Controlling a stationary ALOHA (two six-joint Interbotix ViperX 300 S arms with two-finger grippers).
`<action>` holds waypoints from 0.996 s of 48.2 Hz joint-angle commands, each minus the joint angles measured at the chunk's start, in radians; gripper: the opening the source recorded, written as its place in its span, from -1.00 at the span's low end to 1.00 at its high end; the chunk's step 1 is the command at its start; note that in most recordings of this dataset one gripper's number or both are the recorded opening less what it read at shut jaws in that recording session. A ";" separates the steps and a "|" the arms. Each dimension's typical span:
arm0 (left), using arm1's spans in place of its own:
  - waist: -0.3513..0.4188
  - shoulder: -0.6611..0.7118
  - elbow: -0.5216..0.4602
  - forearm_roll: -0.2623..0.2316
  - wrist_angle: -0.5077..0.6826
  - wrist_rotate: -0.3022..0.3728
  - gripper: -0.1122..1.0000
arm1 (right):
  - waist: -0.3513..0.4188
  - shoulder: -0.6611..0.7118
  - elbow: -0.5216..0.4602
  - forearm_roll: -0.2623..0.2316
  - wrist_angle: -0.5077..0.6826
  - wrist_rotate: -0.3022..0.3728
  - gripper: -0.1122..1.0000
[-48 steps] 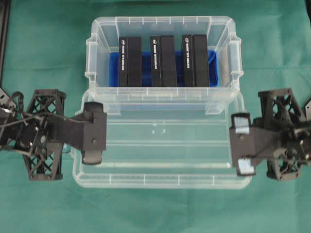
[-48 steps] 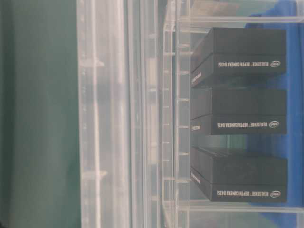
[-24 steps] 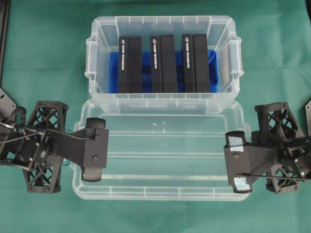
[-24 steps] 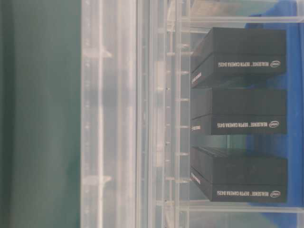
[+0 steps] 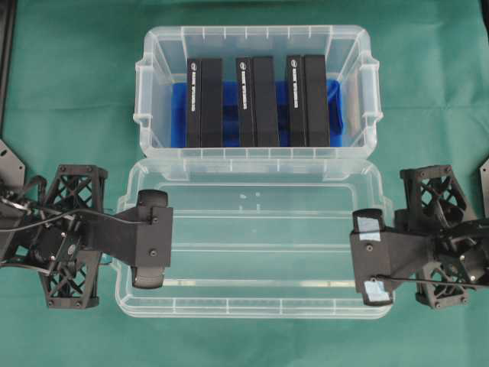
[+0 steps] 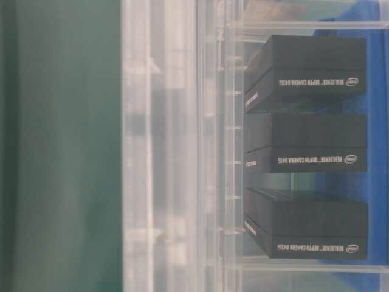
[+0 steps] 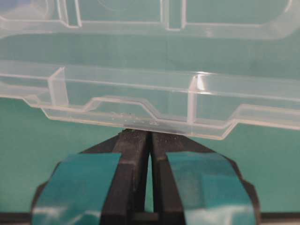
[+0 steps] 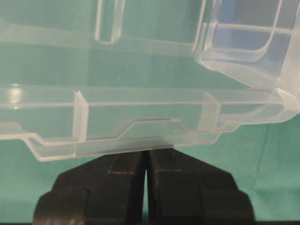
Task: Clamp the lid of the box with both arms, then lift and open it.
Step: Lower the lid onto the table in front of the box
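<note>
The clear lid [image 5: 252, 237] lies level in front of the box [image 5: 369, 92], its far edge next to the box's front rim. My left gripper [image 5: 150, 239] is shut on the lid's left short edge, and my right gripper [image 5: 372, 258] is shut on its right short edge. In the left wrist view the teal-taped left gripper [image 7: 150, 133] pinches the lid [image 7: 140, 89] at its rim. The right wrist view shows the right gripper [image 8: 146, 154] nipping the lid [image 8: 140, 108] the same way. The box stands open. The table-level view shows the lid [image 6: 158, 152] beside the box [image 6: 234, 152].
Three slim black boxes [image 5: 258, 95] stand on a blue insert [image 5: 179, 107] inside the box. Green cloth [image 5: 69, 76] covers the table. A black frame [image 5: 6, 46] runs along the far left edge.
Both grippers have carried the lid toward the table's front edge, off the box's front rim. In the table-level view the lid's edge has shifted right. Both stay shut on it.
</note>
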 commanded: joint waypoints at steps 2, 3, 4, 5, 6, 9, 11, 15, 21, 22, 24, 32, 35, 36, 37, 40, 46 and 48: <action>0.009 -0.011 -0.009 0.038 -0.086 -0.044 -0.77 | -0.008 -0.006 -0.032 -0.029 -0.061 0.025 -0.79; 0.008 -0.009 -0.002 0.040 -0.094 -0.046 -0.77 | -0.008 -0.005 -0.029 -0.029 -0.067 0.028 -0.79; 0.006 -0.009 0.005 0.040 -0.100 -0.049 -0.77 | -0.008 -0.006 -0.023 -0.029 -0.074 0.031 -0.80; 0.006 -0.009 0.009 0.040 -0.107 -0.051 -0.77 | -0.008 -0.005 -0.018 -0.029 -0.081 0.034 -0.79; 0.003 -0.009 0.015 0.038 -0.115 -0.052 -0.77 | -0.008 -0.006 -0.014 -0.028 -0.087 0.037 -0.79; 0.000 -0.006 0.029 0.038 -0.137 -0.057 -0.77 | -0.008 -0.005 0.002 -0.026 -0.109 0.046 -0.79; -0.003 -0.006 0.035 0.038 -0.149 -0.061 -0.77 | -0.008 -0.005 0.015 -0.023 -0.127 0.055 -0.80; -0.006 -0.006 0.049 0.038 -0.170 -0.075 -0.77 | -0.008 -0.005 0.037 -0.023 -0.150 0.075 -0.79; -0.006 -0.003 0.069 0.038 -0.192 -0.097 -0.77 | -0.006 -0.005 0.069 -0.023 -0.187 0.104 -0.79; -0.006 -0.003 0.072 0.038 -0.195 -0.100 -0.77 | -0.006 -0.003 0.075 -0.023 -0.192 0.107 -0.79; -0.006 -0.002 0.080 0.040 -0.204 -0.103 -0.77 | -0.005 -0.002 0.091 -0.023 -0.207 0.114 -0.79; -0.006 0.017 0.107 0.038 -0.265 -0.109 -0.77 | -0.006 0.011 0.127 -0.023 -0.273 0.129 -0.79; -0.006 0.028 0.115 0.038 -0.291 -0.109 -0.77 | -0.005 0.015 0.140 -0.021 -0.296 0.130 -0.79; -0.006 0.031 0.120 0.040 -0.299 -0.110 -0.77 | -0.006 0.020 0.146 -0.021 -0.310 0.130 -0.79; -0.006 0.035 0.123 0.038 -0.307 -0.110 -0.77 | -0.005 0.023 0.150 -0.021 -0.319 0.130 -0.79; -0.006 0.049 0.132 0.038 -0.328 -0.114 -0.77 | -0.006 0.032 0.164 -0.021 -0.345 0.132 -0.79; -0.006 0.083 0.152 0.038 -0.367 -0.141 -0.77 | -0.006 0.057 0.190 -0.021 -0.394 0.132 -0.80; -0.006 0.092 0.161 0.038 -0.382 -0.152 -0.77 | -0.006 0.069 0.204 -0.021 -0.419 0.132 -0.80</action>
